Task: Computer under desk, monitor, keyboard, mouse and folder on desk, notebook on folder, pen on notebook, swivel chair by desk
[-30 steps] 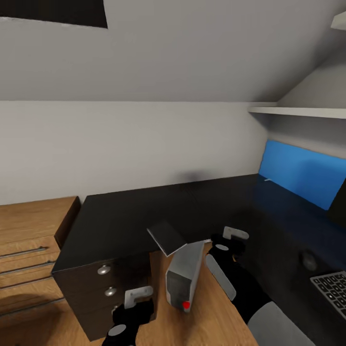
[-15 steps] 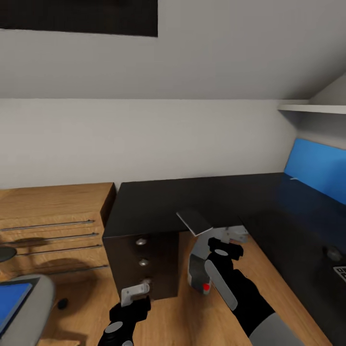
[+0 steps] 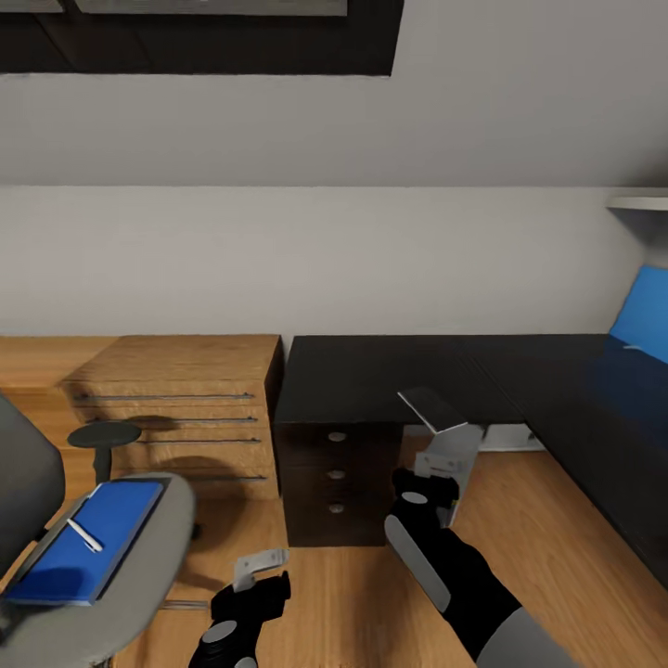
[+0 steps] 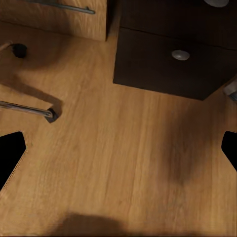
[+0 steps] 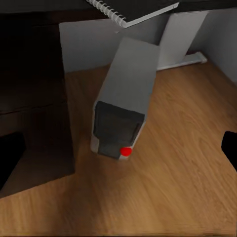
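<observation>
Long black counter (image 3: 371, 376) run along the white wall, its dark drawer unit hard against a light wooden chest (image 3: 181, 399)

Swivel chair (image 3: 148, 547) off to the left, well apart from the counter and so not yet positioned beside it; likely serving as a tray for now, with the bright blue folder (image 3: 88, 543) flat on the seat and the white pen (image 3: 84, 535) lying across the folder

Computer (image 5: 126, 96) upright on the wooden floor in the knee space just beside the drawer unit, red light facing out; judged not yet where the task wants it

Notebook (image 3: 431, 409) jutting over the counter's front edge above the computer, spiral binding plain in the right wrist view; looks tilted, badly seated, and apt to slide off

Right gripper (image 3: 429, 478) low near the computer's front, fingers spread wide, gripping nothing

Left gripper (image 3: 261, 564) over bare floor ahead of the drawers, fingers likewise wide apart and empty, presumably free for the folder on the chair
</observation>
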`<state>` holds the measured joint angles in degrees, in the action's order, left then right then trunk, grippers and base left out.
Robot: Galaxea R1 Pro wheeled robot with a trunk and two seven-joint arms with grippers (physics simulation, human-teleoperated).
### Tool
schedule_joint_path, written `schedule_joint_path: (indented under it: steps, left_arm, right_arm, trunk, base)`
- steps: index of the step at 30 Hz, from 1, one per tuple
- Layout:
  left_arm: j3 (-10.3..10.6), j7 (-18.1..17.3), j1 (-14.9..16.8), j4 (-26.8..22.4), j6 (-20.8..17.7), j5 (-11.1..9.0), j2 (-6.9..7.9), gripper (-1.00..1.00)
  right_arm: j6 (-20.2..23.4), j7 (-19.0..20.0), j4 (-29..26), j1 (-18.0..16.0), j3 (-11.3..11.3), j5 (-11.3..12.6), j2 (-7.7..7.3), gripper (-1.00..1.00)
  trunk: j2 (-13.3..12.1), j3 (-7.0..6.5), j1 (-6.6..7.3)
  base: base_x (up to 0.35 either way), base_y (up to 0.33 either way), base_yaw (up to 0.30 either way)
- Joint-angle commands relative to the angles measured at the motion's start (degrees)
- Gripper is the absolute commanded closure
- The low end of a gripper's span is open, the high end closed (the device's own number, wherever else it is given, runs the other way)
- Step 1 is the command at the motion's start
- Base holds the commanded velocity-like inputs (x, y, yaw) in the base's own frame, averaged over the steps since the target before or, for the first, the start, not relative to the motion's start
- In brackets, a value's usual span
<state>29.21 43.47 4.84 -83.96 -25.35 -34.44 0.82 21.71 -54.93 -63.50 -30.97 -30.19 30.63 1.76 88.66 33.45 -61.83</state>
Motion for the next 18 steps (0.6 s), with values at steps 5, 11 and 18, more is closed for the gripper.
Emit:
schedule_joint_path:
  steps: [5,11,18]
  left_arm:
    - [0.21,0.55,0.08,-0.06,-0.15,-0.36,0.06,-1.0]
    - [0.23,0.56,0.08,-0.06,-0.21,-0.37,0.01,-1.0]
    - [0.23,0.52,0.08,0.02,-0.22,-0.37,-0.03,-1.0]
  right_arm:
    - [0.36,-0.26,0.42,-0.05,-0.53,0.21,0.0,-1.0]
    - [0.35,-0.08,0.87,-0.06,-0.62,0.22,0.0,-1.0]
    - [0.2,1.6,0.9,-0.05,-0.95,0.2,-0.03,-1.0]
  trunk:
    - [0.04,0.32,0.02]
    - [0.04,0.63,0.02]
    - [0.04,0.99,0.02]
  base:
    - [-0.043,0.034,0.247]
    - [-0.005,0.004,0.247]
    - [0.0,0.0,0.231]
